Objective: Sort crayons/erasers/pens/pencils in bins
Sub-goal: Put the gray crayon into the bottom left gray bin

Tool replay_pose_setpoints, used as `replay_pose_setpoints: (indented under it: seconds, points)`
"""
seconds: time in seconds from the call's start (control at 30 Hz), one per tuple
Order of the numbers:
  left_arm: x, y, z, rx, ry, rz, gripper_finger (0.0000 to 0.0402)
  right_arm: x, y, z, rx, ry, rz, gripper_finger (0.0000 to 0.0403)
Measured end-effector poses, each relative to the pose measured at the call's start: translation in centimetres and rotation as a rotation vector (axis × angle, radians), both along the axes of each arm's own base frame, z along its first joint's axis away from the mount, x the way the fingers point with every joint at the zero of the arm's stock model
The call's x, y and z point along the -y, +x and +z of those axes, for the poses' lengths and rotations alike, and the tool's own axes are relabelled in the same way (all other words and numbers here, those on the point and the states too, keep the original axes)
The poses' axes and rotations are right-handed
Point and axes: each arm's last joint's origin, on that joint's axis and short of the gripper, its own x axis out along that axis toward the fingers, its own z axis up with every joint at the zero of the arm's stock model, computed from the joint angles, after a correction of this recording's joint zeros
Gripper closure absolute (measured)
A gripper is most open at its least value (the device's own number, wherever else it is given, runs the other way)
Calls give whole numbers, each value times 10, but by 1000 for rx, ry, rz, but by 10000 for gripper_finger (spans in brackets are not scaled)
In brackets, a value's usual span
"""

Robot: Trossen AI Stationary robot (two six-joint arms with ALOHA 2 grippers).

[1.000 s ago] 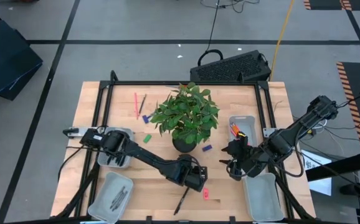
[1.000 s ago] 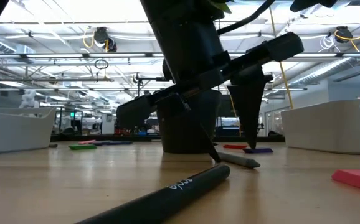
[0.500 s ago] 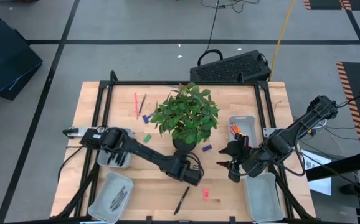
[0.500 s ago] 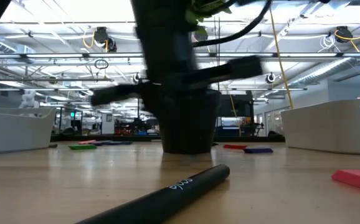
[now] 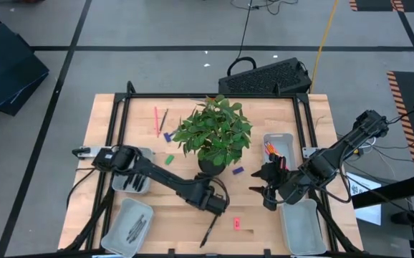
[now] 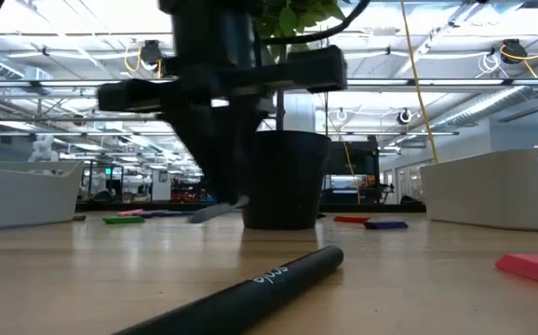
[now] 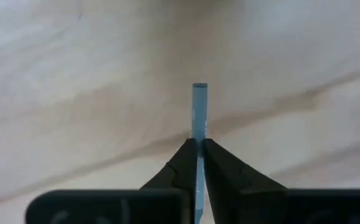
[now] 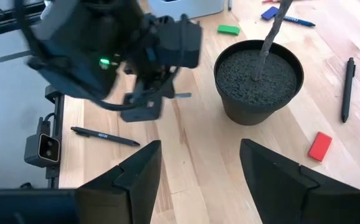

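Note:
My left gripper (image 5: pixel 208 201) hangs over the table's middle, just on the near side of the dark plant pot (image 5: pixel 211 166), shut on a thin grey-blue stick (image 7: pixel 199 106). The stick also shows low in the low view (image 6: pixel 215 211). My right gripper (image 8: pixel 198 180) waits open to the right of the pot (image 5: pixel 266 190), touching nothing. A black pen (image 5: pixel 208 231) and a pink-red eraser (image 5: pixel 236 223) lie flat on the wood near the front edge. Four pale bins stand at the sides, two left (image 5: pixel 132 175) and two right (image 5: pixel 278 147). My left gripper pinches the thin stick between its two fingers (image 7: pixel 183 158). One end of the stick (image 7: pixel 199 90) juts out past the fingertips. The fingers come down from above. The stick hangs close to level, clear of the table (image 6: pixel 215 211).
The leafy plant (image 5: pixel 214 129) stands mid-table and hides what lies under it. Green (image 5: pixel 169 160) and purple (image 5: pixel 238 170) erasers lie beside the pot. A pink stick (image 5: pixel 156 120) and a dark one (image 5: pixel 163 118) lie at the far left. The far right bin holds orange sticks (image 5: pixel 270 149).
My left gripper has moved toward the table's left edge, having shut on the thin stick. The stick's lower end, down by the table a second ago, is now lifted clear.

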Motion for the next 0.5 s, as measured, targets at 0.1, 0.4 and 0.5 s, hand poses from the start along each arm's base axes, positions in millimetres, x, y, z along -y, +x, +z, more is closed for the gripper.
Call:
replay_pose_setpoints:
  seconds: [0.1,0.4,0.5]
  points:
    - [10,-2,-1,10,2,-22,381,0,0,0,0,-11,11,193]
    - [14,-6,-4,10,67,-49,308,-15,-6,3,42,-11,91,193]
    - [13,-9,-10,-1,75,-49,284,-23,-9,-1,58,-1,121,193]
